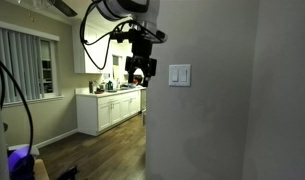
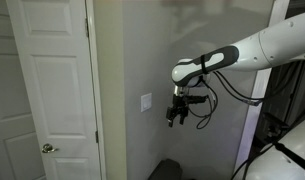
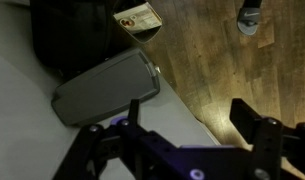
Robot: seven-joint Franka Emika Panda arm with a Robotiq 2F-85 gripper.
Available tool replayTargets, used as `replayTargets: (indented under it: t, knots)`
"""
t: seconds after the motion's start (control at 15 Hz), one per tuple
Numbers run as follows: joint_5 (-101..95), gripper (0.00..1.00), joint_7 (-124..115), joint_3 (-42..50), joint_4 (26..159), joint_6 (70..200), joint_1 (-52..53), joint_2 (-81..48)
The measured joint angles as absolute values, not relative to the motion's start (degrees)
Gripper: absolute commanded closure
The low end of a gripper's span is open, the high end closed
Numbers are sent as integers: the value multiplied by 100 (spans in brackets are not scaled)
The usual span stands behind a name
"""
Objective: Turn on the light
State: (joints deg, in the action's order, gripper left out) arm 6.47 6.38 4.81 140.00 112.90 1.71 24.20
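Note:
The light's control is a small white wall switch plate (image 1: 179, 75) with two rockers side by side, on a grey wall; it also shows in an exterior view (image 2: 146, 102). My gripper (image 1: 140, 70) hangs in the air a short way off the wall, near the switch's height. In an exterior view the gripper (image 2: 176, 118) is beside the switch and slightly lower, not touching it. In the wrist view the fingers (image 3: 172, 125) are spread apart with nothing between them. The switch is out of the wrist view.
A white panelled door (image 2: 52, 90) stands next to the switch wall. White kitchen cabinets (image 1: 112, 108) and window blinds (image 1: 22, 60) are in the room behind. On the wood floor (image 3: 207, 50) below lie a grey rounded box (image 3: 107, 88) and a black bag (image 3: 77, 30).

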Motion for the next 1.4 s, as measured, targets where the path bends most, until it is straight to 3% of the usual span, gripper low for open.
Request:
replayTargets:
  t: [0.6, 1.4]
  knots:
    - [1777, 99, 57, 576, 13839, 11766, 113, 2279]
    - [3832, 100, -1314, 608, 12935, 13781, -3, 991]
